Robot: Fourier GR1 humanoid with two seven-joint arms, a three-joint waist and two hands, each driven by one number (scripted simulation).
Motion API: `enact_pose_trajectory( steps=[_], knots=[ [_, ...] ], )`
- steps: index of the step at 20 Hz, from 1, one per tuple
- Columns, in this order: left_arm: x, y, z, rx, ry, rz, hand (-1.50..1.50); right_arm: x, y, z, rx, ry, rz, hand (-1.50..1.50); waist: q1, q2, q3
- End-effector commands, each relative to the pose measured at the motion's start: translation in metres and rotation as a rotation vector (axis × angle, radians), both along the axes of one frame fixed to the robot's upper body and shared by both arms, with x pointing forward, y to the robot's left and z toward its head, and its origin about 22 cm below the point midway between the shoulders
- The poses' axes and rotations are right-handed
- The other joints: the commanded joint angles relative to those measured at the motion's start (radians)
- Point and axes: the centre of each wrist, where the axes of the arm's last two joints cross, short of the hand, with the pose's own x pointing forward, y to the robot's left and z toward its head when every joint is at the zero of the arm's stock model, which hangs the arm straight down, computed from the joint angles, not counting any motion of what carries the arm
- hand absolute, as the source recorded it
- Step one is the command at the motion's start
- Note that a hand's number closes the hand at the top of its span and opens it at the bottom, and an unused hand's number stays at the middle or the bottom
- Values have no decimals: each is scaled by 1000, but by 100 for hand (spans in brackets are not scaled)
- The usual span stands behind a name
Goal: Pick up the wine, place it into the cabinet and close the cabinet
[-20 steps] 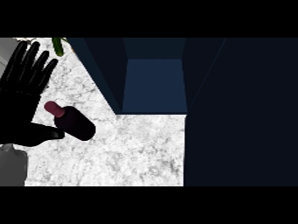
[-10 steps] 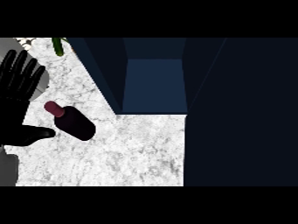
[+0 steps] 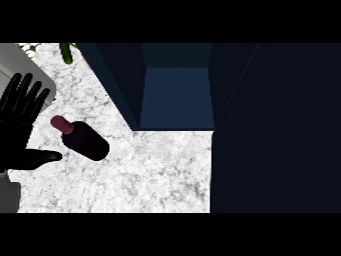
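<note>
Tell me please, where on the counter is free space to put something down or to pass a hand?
The widest bare marble lies below the wine bottle, reaching right to the dark cabinet front. A narrower strip runs above the bottle, beside the cabinet's left wall. It is crowded at the left: the open left hand stands just beside the bottle, with a thin gap between.

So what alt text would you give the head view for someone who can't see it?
A dark wine bottle lies on a white marble counter, just right of an open black robot hand with straight fingers. Behind it, a dark blue cabinet stands open with nothing visible inside.
</note>
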Motion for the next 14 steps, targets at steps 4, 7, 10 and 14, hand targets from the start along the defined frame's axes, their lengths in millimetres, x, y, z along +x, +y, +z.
enact_pose_trajectory(
  steps=[4, 7, 10, 14],
  knots=[
    [-2, 32, -24, 9, 15, 8, -150, -3, -5, -1, 2, -6, 3, -150, 0, 0, 0],
    [2, 7, -46, 25, 64, 15, -150, -3, -7, -14, 5, -9, -3, -150, -2, 0, 0],
    [6, 20, -61, 30, 88, 33, -150, -10, 29, 1, 17, -8, 4, -150, -1, 0, 0],
    [-12, 43, -73, 39, 94, 18, -150, -24, 2, 0, -10, 15, 22, -150, -3, -1, 0]
  ],
)
